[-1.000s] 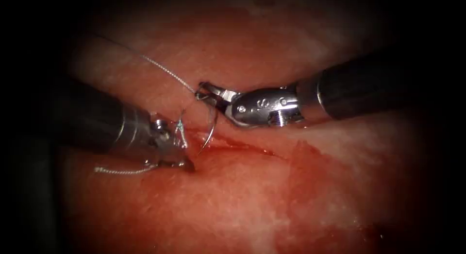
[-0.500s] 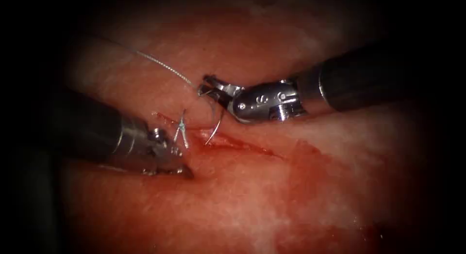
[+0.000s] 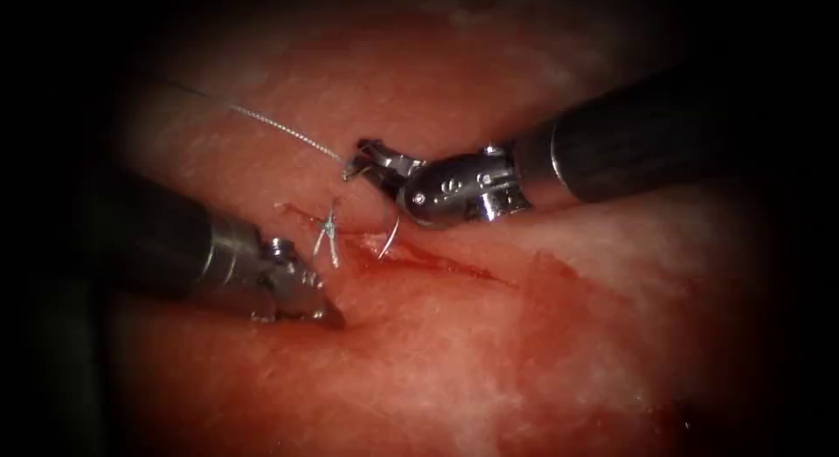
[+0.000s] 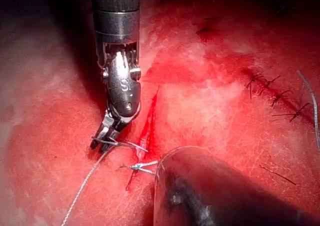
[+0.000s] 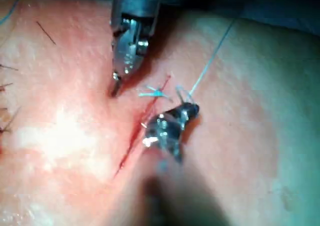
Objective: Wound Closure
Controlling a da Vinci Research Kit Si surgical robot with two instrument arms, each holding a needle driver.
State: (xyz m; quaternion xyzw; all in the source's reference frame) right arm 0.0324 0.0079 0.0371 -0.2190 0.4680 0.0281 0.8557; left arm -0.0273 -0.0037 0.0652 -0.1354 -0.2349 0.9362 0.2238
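Needle [image 3: 391, 234] in right gripper [image 3: 363, 155]

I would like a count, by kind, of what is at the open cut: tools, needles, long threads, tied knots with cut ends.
Steel needle drivers: 2, left tool holding nothing, right tool gripping the needle near its thread end.
Curved steel needle: 1, tip at the cut.
Long pale thread: 1.
Tied knot with cut ends: 1.
Total: 5.
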